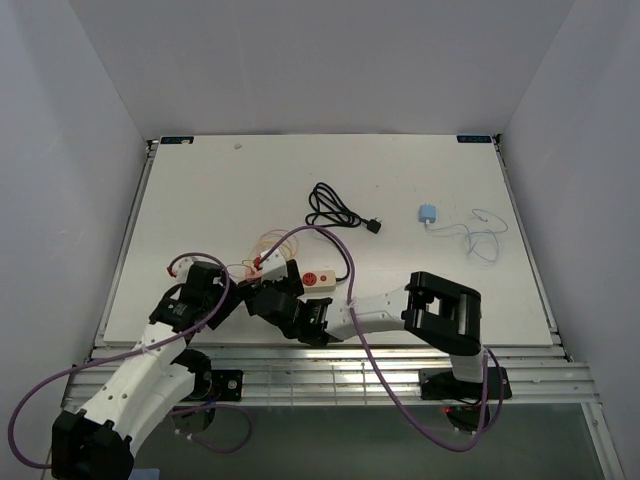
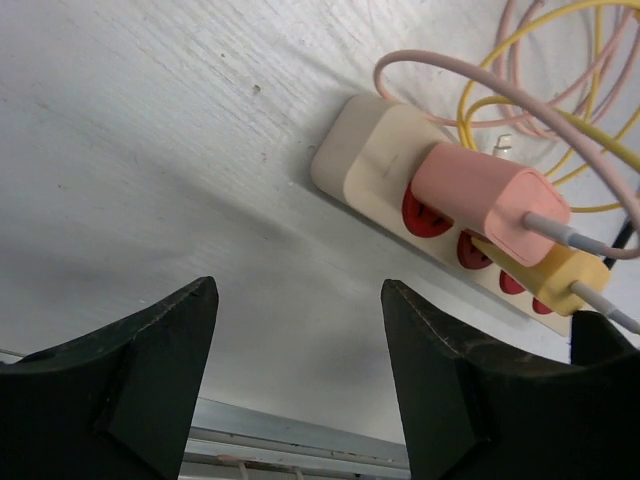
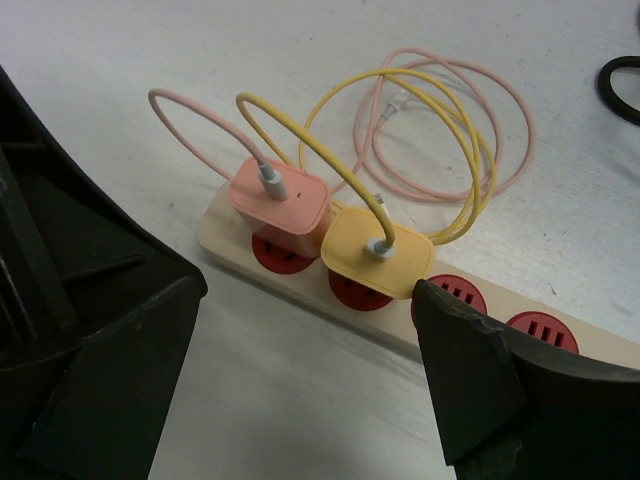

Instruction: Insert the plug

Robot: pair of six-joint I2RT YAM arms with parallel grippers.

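**benchbot_42:** Left wrist view first. The left gripper (image 2: 297,330) is hanging with its two black, wedge-shaped fingers spread wide, gripping nothing. They're hovering over the scuffed white table (image 2: 150,150), close to the rounded end of the cream power strip (image 2: 375,155). What are you seeing on the right side?

**yam_fan:** Same deal. The right gripper (image 3: 310,330) is sitting released, with matte black fingers parted and nothing between them. It's hovering just in front of the strip.

The pink plug (image 3: 280,195), a smooth, boxy block with rounded corners, is sitting pushed into the red socket nearest that end. The yellow plug (image 3: 375,255) is sitting in the next socket, right beside it. Two more round red sockets (image 3: 535,325) are showing open further along the strip.

**benchbot_42:** And the cables?

**yam_fan:** A thin, glossy pink cable (image 3: 155,96) and a yellow cable (image 3: 303,133) are arching up out of the plug tops. They're lying in loose overlapping loops just behind the strip.

Further back in the top view, a black cord (image 1: 330,210) is lying coiled with its plug end loose on the table. Well off to the right, a small blue charger (image 1: 427,213) is lying with a squiggly white cable (image 1: 475,235) trailing from it.
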